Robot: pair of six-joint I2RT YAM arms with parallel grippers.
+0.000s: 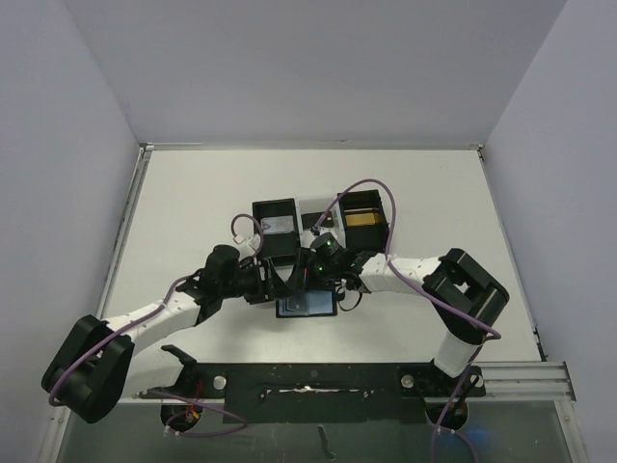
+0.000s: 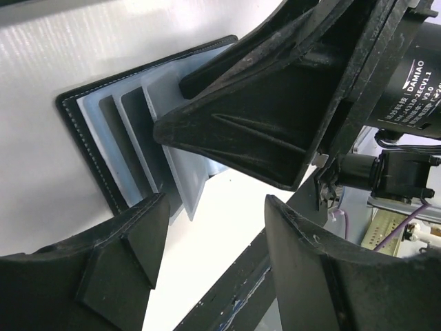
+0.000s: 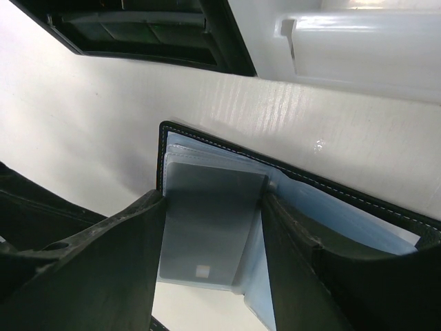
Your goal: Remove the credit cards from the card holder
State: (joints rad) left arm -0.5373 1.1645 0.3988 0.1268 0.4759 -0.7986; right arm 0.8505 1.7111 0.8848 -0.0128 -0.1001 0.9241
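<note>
Right claw astride half-pocketed grey card

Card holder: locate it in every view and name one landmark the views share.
Top external: card holder at centre, just below where the two arms meet.
Left wrist: card holder at upper left, open, partly under a black finger.
Right wrist: card holder from centre to right edge, open.
Landmark: the right gripper sits over it in all three views.
</note>
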